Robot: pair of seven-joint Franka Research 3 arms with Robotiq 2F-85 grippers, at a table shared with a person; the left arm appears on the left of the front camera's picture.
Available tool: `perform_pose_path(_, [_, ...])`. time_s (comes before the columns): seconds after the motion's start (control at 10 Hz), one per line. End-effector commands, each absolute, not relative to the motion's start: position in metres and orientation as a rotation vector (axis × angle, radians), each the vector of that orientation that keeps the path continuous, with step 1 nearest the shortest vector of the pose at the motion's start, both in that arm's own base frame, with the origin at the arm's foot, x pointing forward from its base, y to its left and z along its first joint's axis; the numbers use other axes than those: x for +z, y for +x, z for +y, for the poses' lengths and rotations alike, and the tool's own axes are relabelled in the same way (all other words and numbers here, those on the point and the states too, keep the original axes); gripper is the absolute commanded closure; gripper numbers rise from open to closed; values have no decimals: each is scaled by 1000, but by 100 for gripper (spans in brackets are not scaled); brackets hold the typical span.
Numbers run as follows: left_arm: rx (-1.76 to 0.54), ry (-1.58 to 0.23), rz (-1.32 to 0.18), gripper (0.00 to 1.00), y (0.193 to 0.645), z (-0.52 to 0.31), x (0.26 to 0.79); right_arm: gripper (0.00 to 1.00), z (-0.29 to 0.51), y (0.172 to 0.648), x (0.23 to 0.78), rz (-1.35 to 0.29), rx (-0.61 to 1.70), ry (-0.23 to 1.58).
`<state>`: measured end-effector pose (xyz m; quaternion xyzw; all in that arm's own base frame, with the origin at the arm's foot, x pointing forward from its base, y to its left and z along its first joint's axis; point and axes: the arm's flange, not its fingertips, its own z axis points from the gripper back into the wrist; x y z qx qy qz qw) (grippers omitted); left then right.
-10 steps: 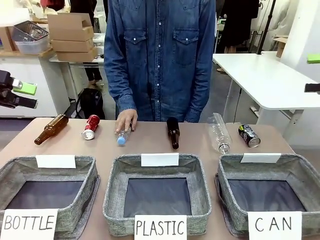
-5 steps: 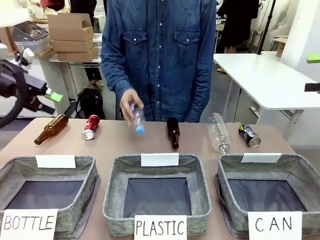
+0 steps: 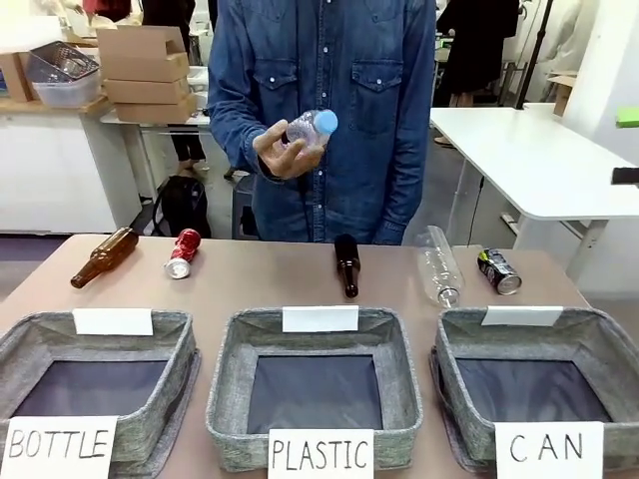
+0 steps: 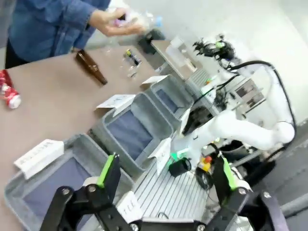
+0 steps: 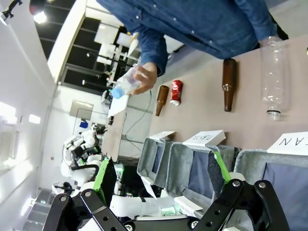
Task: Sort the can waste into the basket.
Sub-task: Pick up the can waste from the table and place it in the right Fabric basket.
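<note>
The shiny red can (image 3: 182,252) lies at the table's far left, between two brown bottles. The black and silver can (image 3: 498,270) lies at the far right, just behind the grey basket (image 3: 447,349) signed "CAN". My left gripper (image 4: 166,173) hangs open high above the near baskets, nothing between its green-padded fingers; the red can (image 4: 8,91) shows at its view's left edge. My right gripper (image 5: 161,173) is also open and empty, above the near edge; beyond it are the red can (image 5: 176,91) and the CAN basket (image 5: 248,161).
A person in a denim shirt holds a small clear bottle (image 3: 305,128) at chest height. Brown bottles (image 3: 103,256) (image 3: 345,264) and a large clear bottle (image 3: 436,264) lie on the table. Baskets signed "BOTTLE" (image 3: 185,349) and "PLASTIC" (image 3: 225,369) stand left of the CAN one.
The person lifted the small clear bottle from the table up to chest height. My left gripper, seen earlier at the front view's left edge, has moved out of that picture.
</note>
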<state>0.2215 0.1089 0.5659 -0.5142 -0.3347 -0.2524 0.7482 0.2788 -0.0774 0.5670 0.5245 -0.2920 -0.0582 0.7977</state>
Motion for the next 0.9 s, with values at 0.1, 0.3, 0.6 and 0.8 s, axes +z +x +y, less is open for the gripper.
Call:
perform_pose_path(0.1, [-533, -1159, -714, 0, 245, 107, 537, 0, -77, 283, 568, -654, -101, 1141])
perform_pose_path(0.3, [-562, -1179, -559, 0, 310, 88, 542, 0, -77, 283, 568, -654, -101, 1141])
perform_pose_path(0.6, [-580, -1203, -324, 0, 401, 44, 537, 0, -77, 283, 568, -654, -101, 1141])
perform_pose_path(0.8, [-492, -1181, -411, 0, 373, 69, 542, 0, -77, 283, 568, -654, -101, 1141])
